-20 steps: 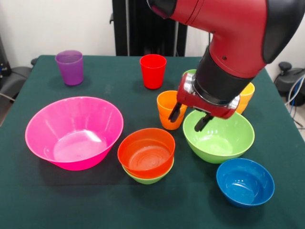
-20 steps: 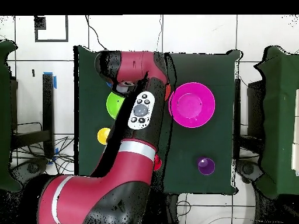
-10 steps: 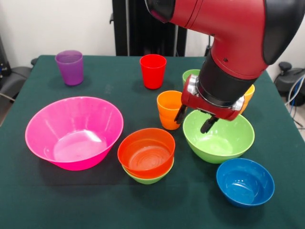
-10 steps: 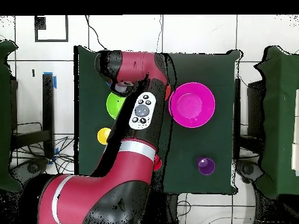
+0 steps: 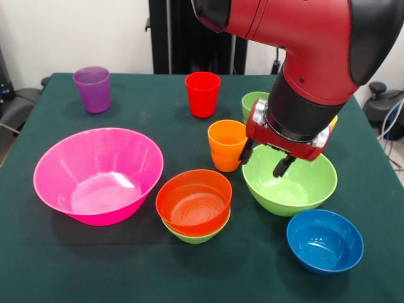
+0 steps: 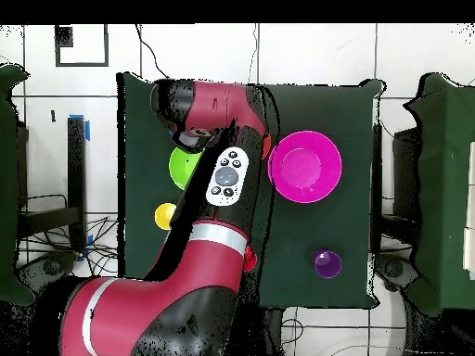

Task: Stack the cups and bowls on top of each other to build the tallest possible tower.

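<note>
The gripper [image 5: 264, 160] has been shifted to the robot's left — off the orange cup [image 5: 226, 145], over the large green bowl [image 5: 290, 180] — jaws spread open, empty.

Red-orange bowl [image 5: 194, 202] nested in small green bowl [image 5: 197, 236] (upright).

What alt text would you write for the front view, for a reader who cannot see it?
A red and black robot arm holds its open gripper over the left rim of a large green bowl, beside an orange cup. In front, a red-orange bowl sits nested in a small green bowl, between a pink bowl and a blue bowl.
</note>
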You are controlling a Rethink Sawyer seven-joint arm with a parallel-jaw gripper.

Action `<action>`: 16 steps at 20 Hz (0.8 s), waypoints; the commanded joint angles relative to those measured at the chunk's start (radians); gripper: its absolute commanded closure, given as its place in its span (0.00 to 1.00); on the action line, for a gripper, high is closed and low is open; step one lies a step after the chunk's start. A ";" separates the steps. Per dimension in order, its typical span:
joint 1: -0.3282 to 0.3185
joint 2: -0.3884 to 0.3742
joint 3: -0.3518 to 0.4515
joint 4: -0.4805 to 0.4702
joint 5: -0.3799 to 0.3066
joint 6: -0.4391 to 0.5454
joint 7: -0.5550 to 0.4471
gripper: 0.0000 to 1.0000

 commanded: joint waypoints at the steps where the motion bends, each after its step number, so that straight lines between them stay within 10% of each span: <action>1: 0.021 0.058 0.115 0.072 0.034 -0.054 0.217 0.00; 16: 0.081 0.034 0.082 0.173 0.150 -0.119 0.495 0.00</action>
